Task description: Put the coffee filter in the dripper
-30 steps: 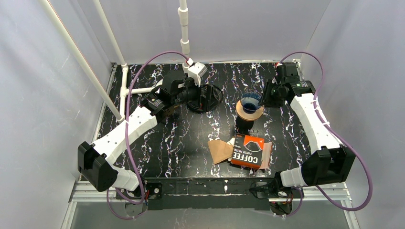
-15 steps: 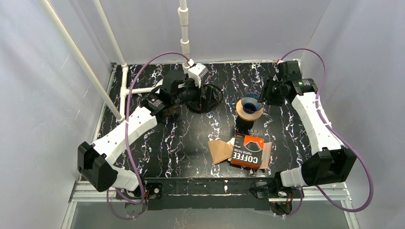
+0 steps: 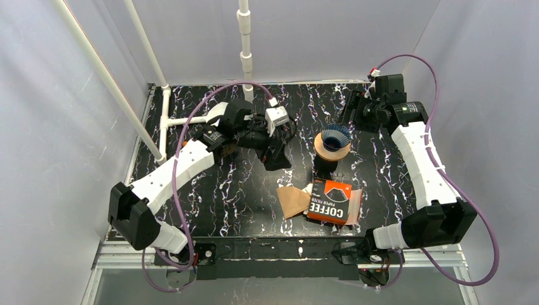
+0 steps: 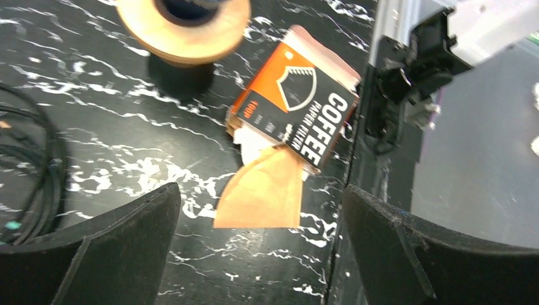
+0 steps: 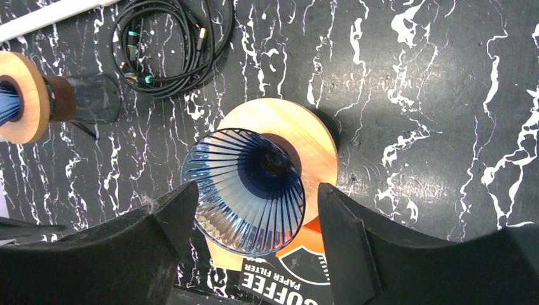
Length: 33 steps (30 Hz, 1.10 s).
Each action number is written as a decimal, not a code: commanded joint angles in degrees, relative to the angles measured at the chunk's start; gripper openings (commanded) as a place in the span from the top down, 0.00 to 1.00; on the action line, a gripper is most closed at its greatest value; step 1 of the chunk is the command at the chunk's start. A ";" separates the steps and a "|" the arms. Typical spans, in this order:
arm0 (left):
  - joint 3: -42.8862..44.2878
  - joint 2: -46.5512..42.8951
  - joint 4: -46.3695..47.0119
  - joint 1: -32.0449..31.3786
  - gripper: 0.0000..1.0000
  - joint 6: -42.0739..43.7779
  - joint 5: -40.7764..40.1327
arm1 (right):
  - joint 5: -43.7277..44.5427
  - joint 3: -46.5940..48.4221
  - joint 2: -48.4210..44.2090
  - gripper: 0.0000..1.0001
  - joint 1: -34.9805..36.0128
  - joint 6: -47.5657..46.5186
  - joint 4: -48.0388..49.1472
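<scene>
The brown paper coffee filter (image 3: 291, 201) lies flat on the black marbled table, half out of an orange and black filter pack (image 3: 333, 201). The blue fluted glass dripper (image 3: 334, 137) with its wooden ring stands just behind the pack. My left gripper (image 3: 278, 156) is open and empty, above the table left of the dripper. In the left wrist view the filter (image 4: 264, 194) lies between the open fingers (image 4: 127, 248). My right gripper (image 3: 351, 109) is open and empty, behind and right of the dripper. The dripper (image 5: 245, 190) shows between its fingers (image 5: 356, 248).
A coil of black cable (image 3: 287, 127) lies behind the left gripper and shows in the right wrist view (image 5: 168, 44). White pipes (image 3: 184, 119) run along the back left. A second wooden ring on dark glass (image 5: 28, 95) shows at that view's left edge. The table's front edge (image 4: 356, 190) is close to the filter.
My left gripper has swung from the cable coil at the back toward the middle, nearer the filter. My right gripper has drawn back and up from the dripper.
</scene>
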 commanded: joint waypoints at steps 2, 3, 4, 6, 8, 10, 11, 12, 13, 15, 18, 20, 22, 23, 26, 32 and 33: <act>-2.03 2.21 -2.89 -1.13 0.04 2.95 11.29 | -2.17 2.11 -3.30 0.20 -0.18 -0.07 3.50; -2.37 2.84 -2.89 -1.52 0.05 2.97 11.31 | -2.25 1.99 -3.50 0.20 -0.18 0.05 3.61; -2.64 3.43 -2.86 -1.95 0.05 3.21 11.17 | -2.19 1.89 -3.50 0.20 -0.18 0.18 3.65; -3.10 4.93 -2.87 -3.23 0.07 4.02 10.60 | -2.22 1.68 -3.72 0.20 -0.18 0.54 3.69; -3.47 6.53 -2.94 -4.65 0.09 5.55 8.31 | -2.18 1.22 -3.89 0.20 -0.27 1.09 3.66; -3.87 8.66 -2.88 -6.07 0.09 7.28 7.34 | -2.18 0.65 -4.24 0.20 -0.27 1.81 3.87; -4.17 9.59 -2.74 -6.72 0.10 8.21 7.15 | -2.20 0.28 -4.42 0.20 -0.27 2.25 4.05; -4.39 10.44 -2.35 -7.44 0.10 9.04 6.74 | -2.32 0.04 -4.59 0.20 -0.27 2.55 4.22; -4.74 11.19 -1.79 -8.06 0.10 10.02 6.41 | -2.39 -0.06 -4.74 0.20 -0.35 2.84 4.25; -5.51 12.54 -0.18 -9.32 0.10 12.04 6.31 | -2.44 -0.09 -4.88 0.20 -0.41 2.89 4.13; -6.05 14.47 1.39 -10.63 0.10 16.29 6.50 | -2.43 0.00 -5.08 0.20 -0.51 2.92 3.46; -6.03 15.51 1.74 -11.17 0.10 18.99 6.13 | -2.38 0.05 -5.31 0.20 -0.62 2.92 3.02; -6.21 16.68 2.52 -11.25 0.11 20.32 4.85 | -2.35 0.01 -5.67 0.20 -0.69 3.01 2.66; -6.34 17.21 2.82 -11.25 0.13 21.04 3.87 | -2.43 0.01 -5.90 0.20 -0.69 3.11 2.48; -6.75 18.72 4.30 -11.26 0.16 21.71 1.98 | -2.44 0.03 -6.60 0.20 -0.79 3.10 1.78; -7.29 21.77 7.26 -11.25 0.21 19.81 1.63 | -1.43 -0.16 -8.73 0.20 -0.89 3.00 -0.17; -7.36 22.22 7.30 -11.26 0.24 19.83 1.79 | -1.28 -0.35 -9.10 0.20 -0.89 3.04 -0.36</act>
